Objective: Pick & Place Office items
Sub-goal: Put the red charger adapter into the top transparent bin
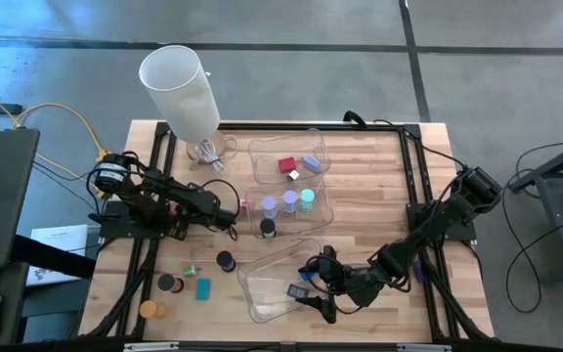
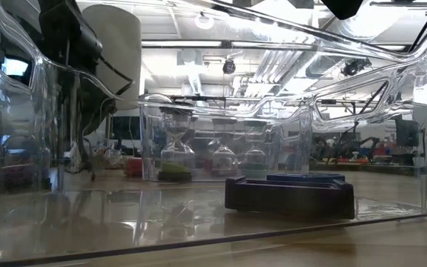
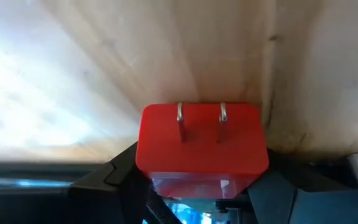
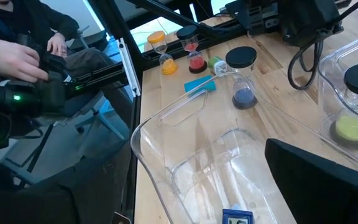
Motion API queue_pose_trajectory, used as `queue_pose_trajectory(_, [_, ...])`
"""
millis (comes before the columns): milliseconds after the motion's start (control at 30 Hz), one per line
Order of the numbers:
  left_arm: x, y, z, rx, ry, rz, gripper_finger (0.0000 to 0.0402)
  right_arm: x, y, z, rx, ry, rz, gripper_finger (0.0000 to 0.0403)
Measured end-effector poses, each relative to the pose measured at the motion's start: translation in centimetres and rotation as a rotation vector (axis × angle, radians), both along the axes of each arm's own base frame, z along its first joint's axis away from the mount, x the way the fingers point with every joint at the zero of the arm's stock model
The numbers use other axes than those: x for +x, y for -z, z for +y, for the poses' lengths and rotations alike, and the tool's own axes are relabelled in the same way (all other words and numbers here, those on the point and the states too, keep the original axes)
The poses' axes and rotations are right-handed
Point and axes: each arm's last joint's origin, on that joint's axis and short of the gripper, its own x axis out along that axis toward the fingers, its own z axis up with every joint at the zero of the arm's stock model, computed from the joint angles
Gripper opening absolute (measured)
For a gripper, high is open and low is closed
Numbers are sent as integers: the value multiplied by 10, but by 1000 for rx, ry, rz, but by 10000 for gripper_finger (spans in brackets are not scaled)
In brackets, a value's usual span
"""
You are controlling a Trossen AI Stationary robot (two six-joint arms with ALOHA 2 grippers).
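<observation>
In the left wrist view a red block [image 3: 201, 140] with two metal prongs sits on the wooden table between the fingers of my left gripper [image 3: 201, 183]. In the high view that gripper [image 1: 235, 212] stands left of the middle clear tray [image 1: 323, 210]. My right gripper [image 1: 316, 286] hovers open over the near clear tray [image 1: 262, 293]. That tray holds a flat dark rectangle [image 2: 288, 194]. The middle tray holds lilac, teal and black short cylinders [image 1: 290, 201]. A red block and a blue one [image 1: 287, 166] lie in the far tray. My left gripper pinches the red block between its two fingers [image 3: 120, 171], one on each of two opposite sides [image 3: 143, 163]. The fingers come slanting down from the table's left side. The pronged face [image 3: 201, 118] is turned up, and the block seems to rest on the wood.
Loose pieces lie near the table's front left: a black cylinder [image 1: 225, 261], a teal flat rectangle [image 1: 202, 288], an orange piece [image 1: 151, 310] and a red one [image 1: 168, 283]. A big white lamp shade [image 1: 182, 88] stands at the back left. A person's hand [image 4: 17, 59] shows beyond the table's edge.
</observation>
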Motion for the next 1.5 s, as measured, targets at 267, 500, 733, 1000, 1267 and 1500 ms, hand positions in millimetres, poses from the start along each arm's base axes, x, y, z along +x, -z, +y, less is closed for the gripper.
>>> queue_pose_trajectory(267, [2,-12,-9,36,17,25,202,0,0,0,-16,-6,0,362])
queue_pose_trajectory(500, [3,-28,-23,41,81,-7,202,0,0,0,-51,-22,0,362])
queue_pose_trajectory(733, [9,-55,-27,65,87,-107,202,0,0,0,-57,-26,0,362])
queue_pose_trajectory(1000, [19,-109,-28,105,-10,-366,202,0,0,1,-45,-51,7,362])
queue_pose_trajectory(1267, [23,-167,-39,137,1,-734,202,0,1,0,-64,-53,7,362])
queue_pose_trajectory(1500, [37,-207,-44,88,12,-1119,202,0,1,0,-162,-89,3,362])
